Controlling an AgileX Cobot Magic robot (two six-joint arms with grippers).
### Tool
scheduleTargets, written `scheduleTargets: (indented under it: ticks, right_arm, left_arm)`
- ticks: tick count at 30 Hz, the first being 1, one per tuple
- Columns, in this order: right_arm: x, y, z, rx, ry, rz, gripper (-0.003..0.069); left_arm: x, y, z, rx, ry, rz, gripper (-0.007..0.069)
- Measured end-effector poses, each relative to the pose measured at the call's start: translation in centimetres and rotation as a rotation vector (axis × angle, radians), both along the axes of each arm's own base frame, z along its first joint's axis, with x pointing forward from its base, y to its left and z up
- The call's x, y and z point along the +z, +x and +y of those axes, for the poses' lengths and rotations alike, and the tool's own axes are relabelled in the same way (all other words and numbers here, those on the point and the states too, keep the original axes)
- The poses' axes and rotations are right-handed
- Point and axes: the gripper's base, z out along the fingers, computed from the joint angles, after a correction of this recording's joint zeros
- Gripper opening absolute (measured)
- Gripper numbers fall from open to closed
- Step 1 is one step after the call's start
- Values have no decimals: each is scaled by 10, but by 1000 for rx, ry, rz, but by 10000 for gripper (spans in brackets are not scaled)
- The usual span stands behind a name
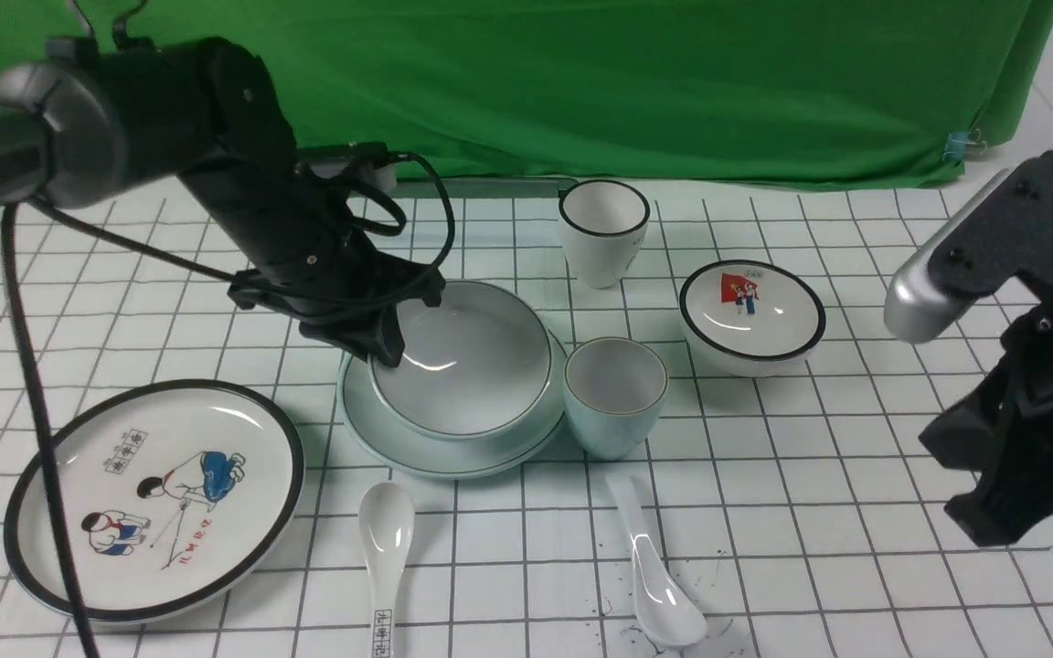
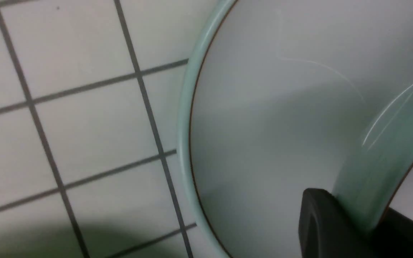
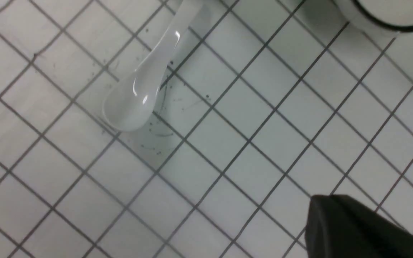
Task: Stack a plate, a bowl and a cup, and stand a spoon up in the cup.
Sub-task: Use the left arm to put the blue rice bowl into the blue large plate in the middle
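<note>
The pale blue-green bowl (image 1: pixel 467 366) lies in the plain plate (image 1: pixel 453 460) at the table's middle. My left gripper (image 1: pixel 387 347) is shut on the bowl's left rim. In the left wrist view the black fingers (image 2: pixel 321 222) pinch the bowl's wall (image 2: pixel 382 172) over the plate (image 2: pixel 264 143). The handleless cup (image 1: pixel 615 393) stands upright against the plate's right edge. The plain white spoon (image 1: pixel 654 567) lies in front of the cup, also in the right wrist view as the spoon (image 3: pixel 138 93). My right gripper (image 1: pixel 993 512) hangs shut and empty at the far right.
A black-rimmed cartoon plate (image 1: pixel 156 498) lies front left, a marked spoon (image 1: pixel 385 539) beside it. A black-rimmed cup (image 1: pixel 603 228) stands behind, and a flag bowl (image 1: pixel 751 311) to its right. Green cloth (image 1: pixel 581 82) closes the back.
</note>
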Motion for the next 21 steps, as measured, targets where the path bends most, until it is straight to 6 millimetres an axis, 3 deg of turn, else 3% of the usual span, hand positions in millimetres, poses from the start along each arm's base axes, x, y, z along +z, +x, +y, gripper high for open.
scheduleTargets:
  ticks: [6,14,21]
  right_arm:
    - [12,3,2,-3,21,-40,22]
    - [-4,19,10,-3,-15,24,22]
    - [2,31,17,-2,-13,19,22]
  left_arm:
    - [-4,10,1,6,5,-25,-10]
    - [-5,12,3,-4,40,-49,-10]
    - [-7,11,3,-11,43,-34,-9]
